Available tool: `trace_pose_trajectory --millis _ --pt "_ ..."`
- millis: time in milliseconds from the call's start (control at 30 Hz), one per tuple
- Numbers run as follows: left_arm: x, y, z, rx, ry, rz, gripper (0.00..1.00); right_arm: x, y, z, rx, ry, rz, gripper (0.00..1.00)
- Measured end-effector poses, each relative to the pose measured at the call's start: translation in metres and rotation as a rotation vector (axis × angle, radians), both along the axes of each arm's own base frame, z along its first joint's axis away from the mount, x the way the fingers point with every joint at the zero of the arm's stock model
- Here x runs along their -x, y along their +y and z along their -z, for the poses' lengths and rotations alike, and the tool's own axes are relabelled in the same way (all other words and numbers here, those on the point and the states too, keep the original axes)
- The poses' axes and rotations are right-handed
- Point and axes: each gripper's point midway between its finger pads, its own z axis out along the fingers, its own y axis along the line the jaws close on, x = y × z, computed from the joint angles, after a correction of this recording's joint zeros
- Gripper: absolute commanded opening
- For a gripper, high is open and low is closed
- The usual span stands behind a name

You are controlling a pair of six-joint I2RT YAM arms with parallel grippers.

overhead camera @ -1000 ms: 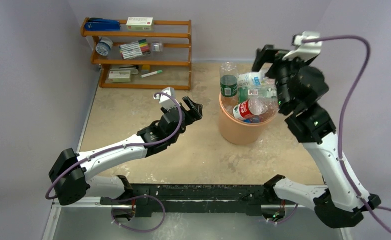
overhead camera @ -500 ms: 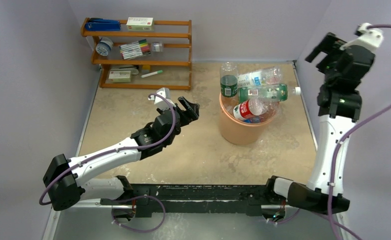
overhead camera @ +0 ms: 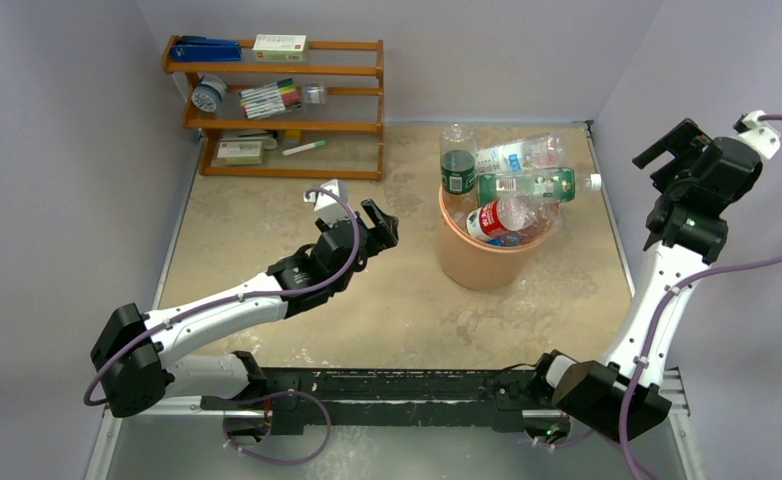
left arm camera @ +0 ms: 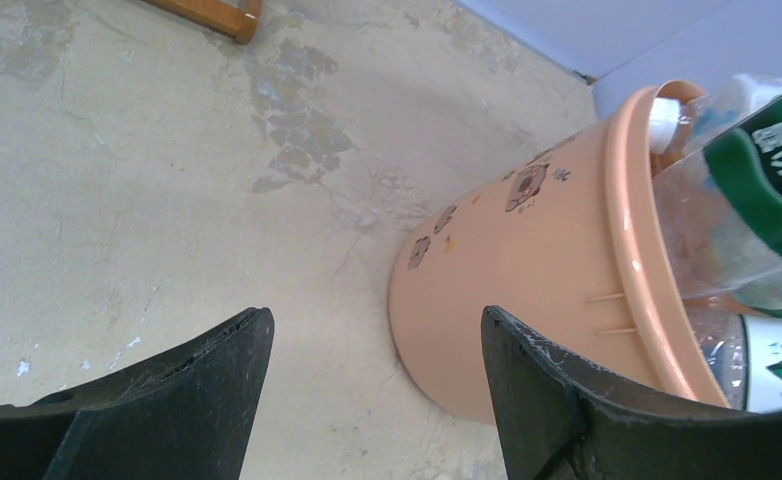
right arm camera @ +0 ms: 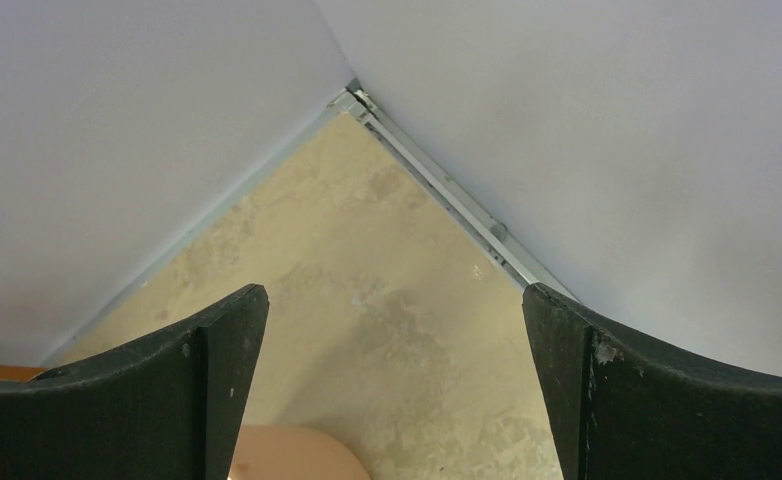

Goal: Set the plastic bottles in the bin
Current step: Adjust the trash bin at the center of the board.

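**Two empty end effectors, one heaped bin**

Several plastic bottles (overhead camera: 512,200) are piled in the orange-peach bin (overhead camera: 482,265), which stands on the bench (overhead camera: 267,230) right of centre and toward the far side. The heap rises above the bin's rolled rim. A clear bottle with a dark green label (overhead camera: 457,168) stands upright at the far-left edge of the pile. A green bottle (overhead camera: 525,186) lies crosswise on top, and its white cap (overhead camera: 593,182) sticks out past the rim on the right. Just beyond it lies a clear bottle with a pale label (overhead camera: 512,155). On the near side a red-labelled bottle (overhead camera: 495,218) rests on its side.

The left end effector (overhead camera: 385,222) hovers over the bench just left of the bin and does not touch it. Its fingers (left arm camera: 197,400) are spread with nothing between them. In the left wrist view the bin's side wall, dotted with small printed marks, shows in the gap between them.

The right end effector (overhead camera: 665,146) is raised high at the far right, close to the right wall and well apart from the bin. Its fingers are also spread and hold nothing. The right wrist view looks down on the bench's far right corner, where two walls meet, and a sliver of the bin's rim shows at the bottom edge.

A wooden shelf rack (overhead camera: 277,125) stands at the far left against the back wall. It holds marker pens (overhead camera: 270,98) and small boxes (overhead camera: 280,44).
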Motion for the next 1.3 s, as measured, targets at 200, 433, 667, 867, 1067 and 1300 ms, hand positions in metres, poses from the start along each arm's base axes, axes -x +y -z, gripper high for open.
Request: trace_pose_trajectory --millis 200,433,667,867,1067,1300 --pt "0.001 0.0 0.007 -0.025 0.017 0.009 0.75 0.014 -0.01 0.022 -0.05 0.005 0.066 1.0" --pt "0.003 -0.001 0.006 -0.02 0.018 0.02 0.75 0.029 -0.007 0.041 -0.092 -0.024 0.116 1.0" --pt "0.009 0.007 -0.003 0.008 -0.002 0.019 0.75 0.033 -0.001 0.093 -0.201 -0.008 0.127 1.0" --pt "0.011 0.011 0.007 -0.008 0.011 0.019 0.75 0.031 0.021 0.176 -0.369 0.078 0.068 1.0" --pt "0.014 0.014 0.021 -0.017 0.031 0.014 0.75 0.022 0.044 0.226 -0.492 0.093 -0.025 0.99" --pt "0.013 0.015 0.026 -0.005 0.037 0.007 0.75 0.021 0.08 0.264 -0.595 0.095 -0.13 0.99"
